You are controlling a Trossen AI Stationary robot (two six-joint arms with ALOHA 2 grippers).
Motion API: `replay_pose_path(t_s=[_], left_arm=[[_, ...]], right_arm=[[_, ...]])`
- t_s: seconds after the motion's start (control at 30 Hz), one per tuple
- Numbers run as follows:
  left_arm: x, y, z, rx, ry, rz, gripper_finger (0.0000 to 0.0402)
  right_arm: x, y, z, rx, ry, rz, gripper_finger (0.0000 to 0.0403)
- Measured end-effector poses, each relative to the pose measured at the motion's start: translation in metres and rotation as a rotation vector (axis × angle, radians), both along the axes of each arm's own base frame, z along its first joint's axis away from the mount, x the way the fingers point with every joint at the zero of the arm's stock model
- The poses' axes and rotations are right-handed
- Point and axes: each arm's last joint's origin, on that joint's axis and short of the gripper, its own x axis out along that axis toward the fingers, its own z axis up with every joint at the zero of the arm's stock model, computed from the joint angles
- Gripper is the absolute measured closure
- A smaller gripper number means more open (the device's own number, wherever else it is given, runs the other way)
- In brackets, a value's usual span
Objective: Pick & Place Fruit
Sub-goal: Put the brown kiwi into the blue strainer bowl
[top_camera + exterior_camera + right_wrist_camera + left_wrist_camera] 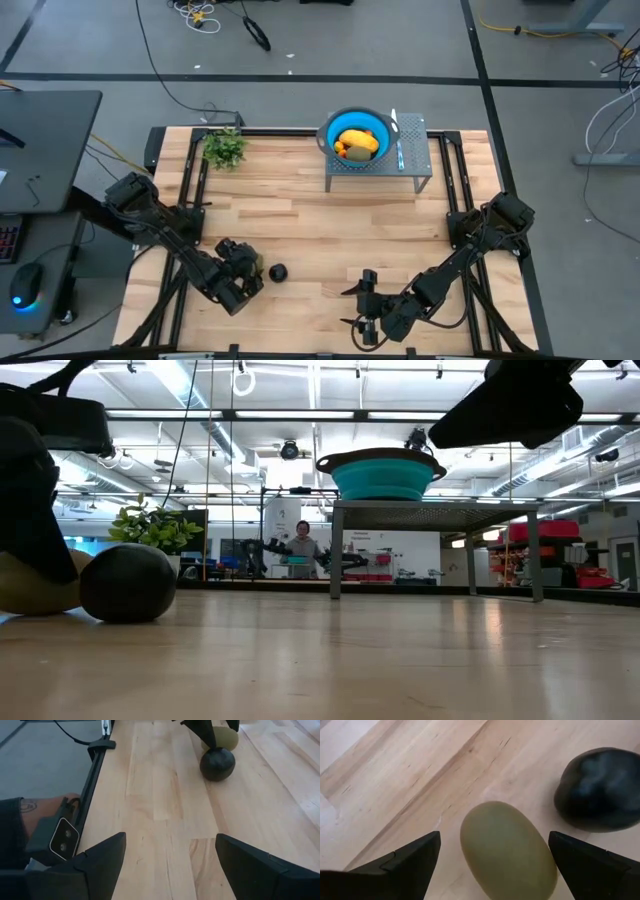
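Straddling the olive-green fruit with my left gripper, I find both fingers spread wide, one on each side of it, neither pad touching; nothing is gripped. The fruit lies on the wooden table near the front edge, on my left side. The blackish round fruit sits just beside it, apart by a narrow gap as far as the left wrist view shows; from the low view the two appear to touch, so I cannot settle that.

My right gripper waits low over bare table near the front, fingers likewise wide apart and empty.

The blue bowl stands on the grey raised stand at the far side, already holding a yellow-orange piece and at least one small orange-red one; I judge it the destination.

Risks noted:
- The oval is smooth and rounded. If my fingers close off-centre, I expect it to squirt out forward.
- The black neighbour lies close to one finger. Closing or descending carelessly could knock it rolling toward the table edge.
- The bowl sits raised. A low carry path would catch the stand's edge or the bowl's rim.
- A release from too high could bounce fruit out.
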Motion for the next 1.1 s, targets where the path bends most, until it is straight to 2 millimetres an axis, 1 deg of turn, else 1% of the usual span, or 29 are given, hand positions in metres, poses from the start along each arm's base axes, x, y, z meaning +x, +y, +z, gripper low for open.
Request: replay_pose_path(t_s=[0.2,0.63,0.73,0.87,0.93,1.0,1.1], left_arm=[[0.001,0.002,0.000,0.001,0.003,0.005,0.0047],[0.001,0.001,0.000,0.004,0.017,-0.015,0.0128],[0.001,0.001,0.000,0.008,0.021,-0.022,0.0135],[0.001,0.001,0.000,0.010,0.026,-0.031,0.0128],[0.003,-0.002,0.003,-0.003,0.042,-0.055,0.0125],[0.006,-0.005,0.011,-0.019,0.051,-0.092,0.0124],[0.012,-0.008,0.032,-0.017,0.064,-0.123,0.0131]], right_arm=[[0.000,0.000,0.000,0.000,0.002,0.002,0.0084],[0.000,0.000,0.000,0.000,0.001,0.002,0.0084],[0.000,0.000,0.000,0.000,0.001,0.002,0.0084],[0.000,0.000,0.000,-0.001,0.002,0.002,0.0084],[0.000,0.000,0.000,-0.001,0.002,0.002,0.0084],[0.000,0.000,0.000,-0.001,0.002,0.001,0.0084],[0.000,0.000,0.000,-0.001,0.002,0.002,0.0084]])
